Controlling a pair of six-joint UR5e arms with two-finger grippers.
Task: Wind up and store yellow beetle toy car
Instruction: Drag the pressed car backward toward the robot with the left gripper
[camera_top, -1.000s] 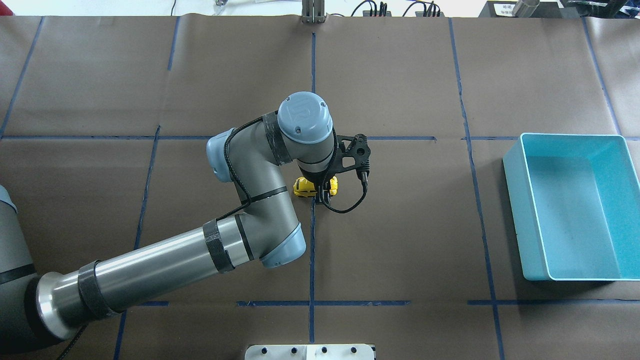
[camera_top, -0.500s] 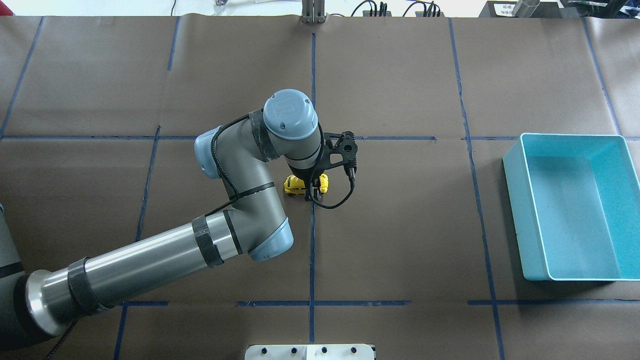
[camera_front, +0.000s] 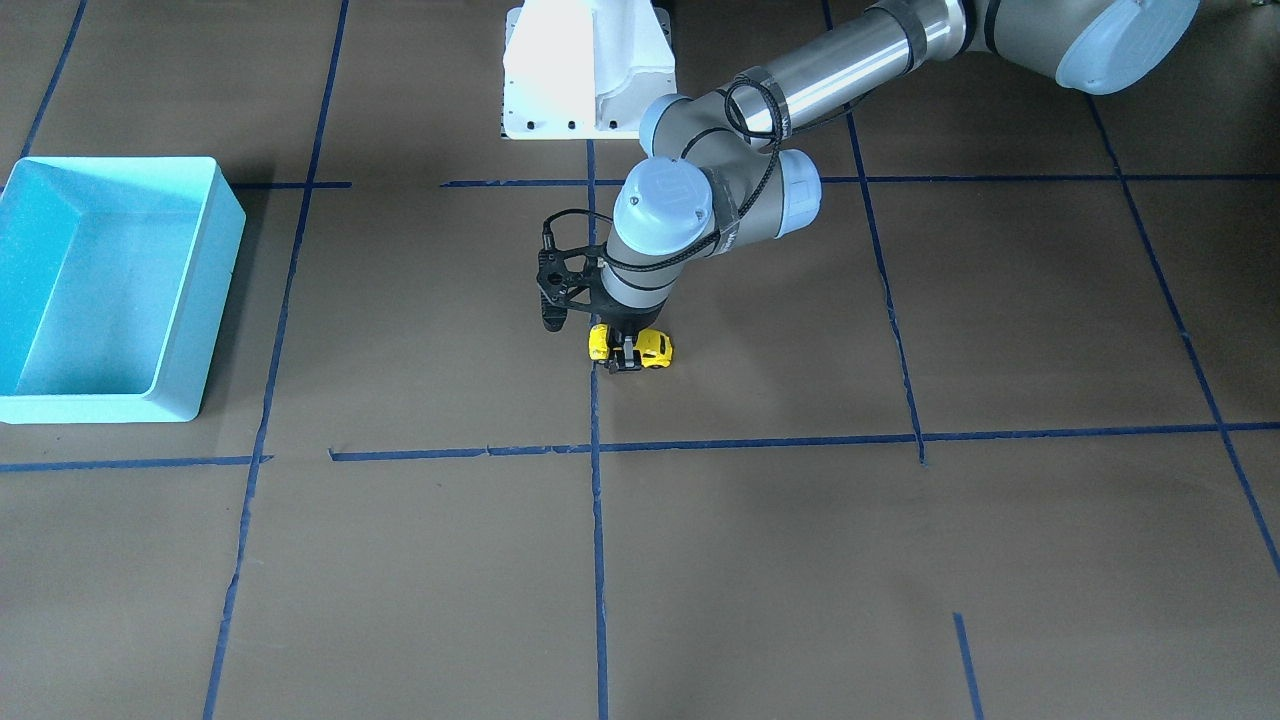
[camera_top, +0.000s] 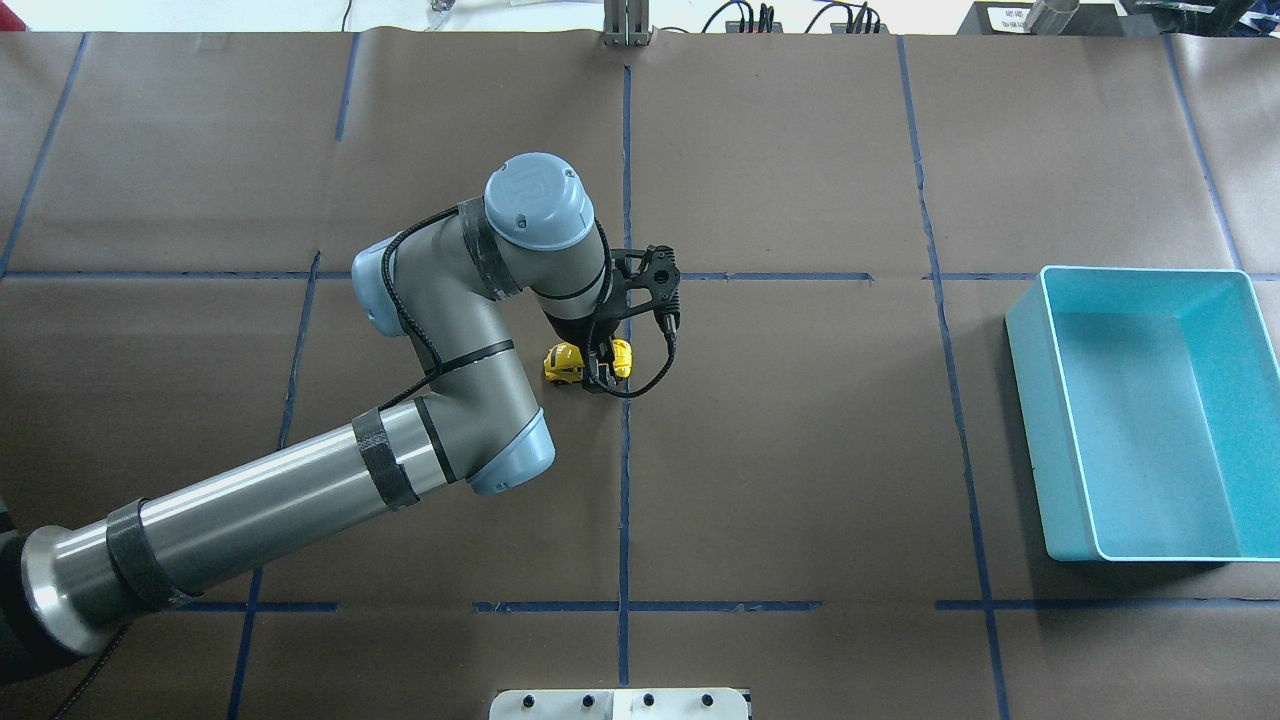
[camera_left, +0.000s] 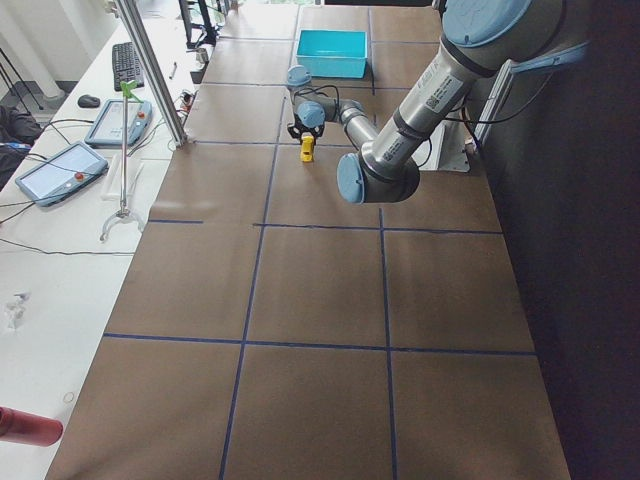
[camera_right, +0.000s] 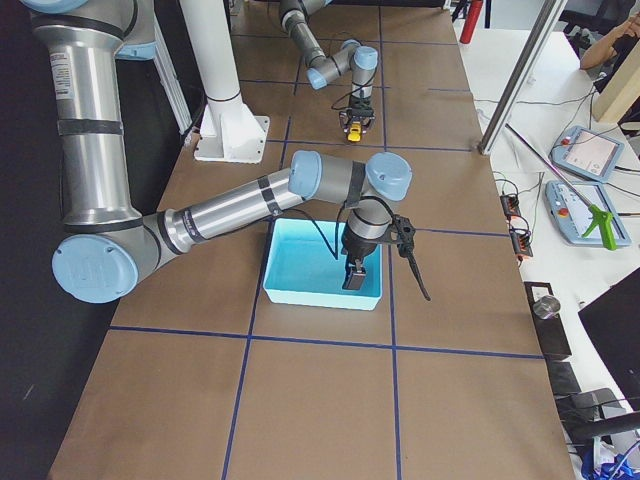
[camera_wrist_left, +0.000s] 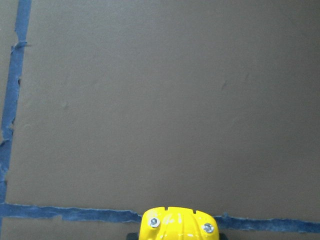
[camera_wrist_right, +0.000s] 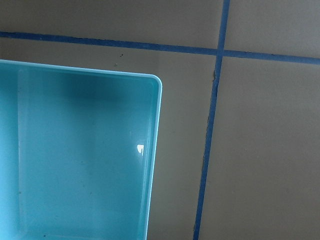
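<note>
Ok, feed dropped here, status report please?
Left gripper shut on yellow beetle toy car, on table. Right gripper: empty, above light blue bin, cannot tell if open or shut. Nothing between car and light blue bin.
</note>
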